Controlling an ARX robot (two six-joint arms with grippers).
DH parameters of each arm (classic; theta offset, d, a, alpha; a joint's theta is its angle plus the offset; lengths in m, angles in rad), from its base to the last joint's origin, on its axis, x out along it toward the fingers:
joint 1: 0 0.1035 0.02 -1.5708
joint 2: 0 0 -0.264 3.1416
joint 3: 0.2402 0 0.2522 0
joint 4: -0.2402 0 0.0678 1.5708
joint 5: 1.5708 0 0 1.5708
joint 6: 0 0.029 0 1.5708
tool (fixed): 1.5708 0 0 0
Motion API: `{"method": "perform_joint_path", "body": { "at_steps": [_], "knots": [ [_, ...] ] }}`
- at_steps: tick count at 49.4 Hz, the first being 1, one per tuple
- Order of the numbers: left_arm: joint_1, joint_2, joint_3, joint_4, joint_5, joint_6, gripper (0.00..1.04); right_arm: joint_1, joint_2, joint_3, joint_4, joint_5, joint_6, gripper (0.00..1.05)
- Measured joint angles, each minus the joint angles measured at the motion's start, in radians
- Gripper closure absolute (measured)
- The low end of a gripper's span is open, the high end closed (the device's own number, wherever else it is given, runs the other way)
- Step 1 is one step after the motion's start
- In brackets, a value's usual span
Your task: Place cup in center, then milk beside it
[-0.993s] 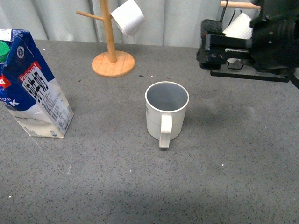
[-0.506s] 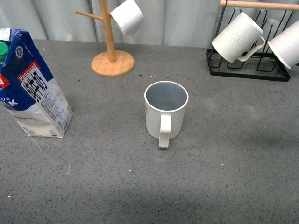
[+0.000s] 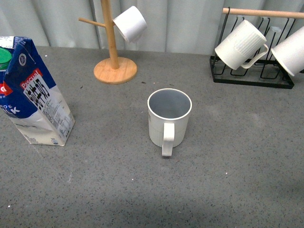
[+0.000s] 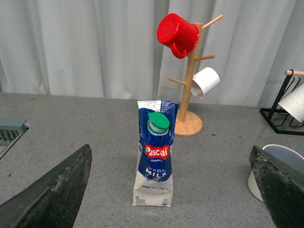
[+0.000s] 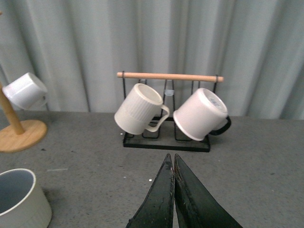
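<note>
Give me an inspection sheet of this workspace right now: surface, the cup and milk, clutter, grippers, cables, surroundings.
Surface: grey speckled table, a few pale flecks.
Job's things: cup upright near the middle, empty, handle toward the robot; milk upright far to the robot's left, green cap on, apart from the cup.
Clutter: wooden mug tree holding a small white cup and a red mug; black wire rack with a ribbed white mug and a second white mug hanging.
Grippers: left gripper open, facing the milk, touching nothing; right gripper shut, empty, facing the rack.
Cables: nothing seen.
Surroundings: pale curtain behind the table.
</note>
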Motion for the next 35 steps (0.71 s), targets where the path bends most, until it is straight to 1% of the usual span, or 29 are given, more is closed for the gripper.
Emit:
{"method": "perform_joint_path", "body": {
  "at_steps": [4,18,35],
  "knots": [
    [0.0,0.0,0.0,0.0,0.0,0.0,0.07,-0.016,-0.076,-0.019,-0.053,0.0,0.0,1.04],
    [0.0,0.0,0.0,0.0,0.0,0.0,0.07,-0.018,-0.331,-0.06,-0.264,-0.005,0.0,1.04],
    [0.0,0.0,0.0,0.0,0.0,0.0,0.07,-0.018,-0.572,-0.068,-0.48,-0.005,0.0,1.04]
  ]
}}
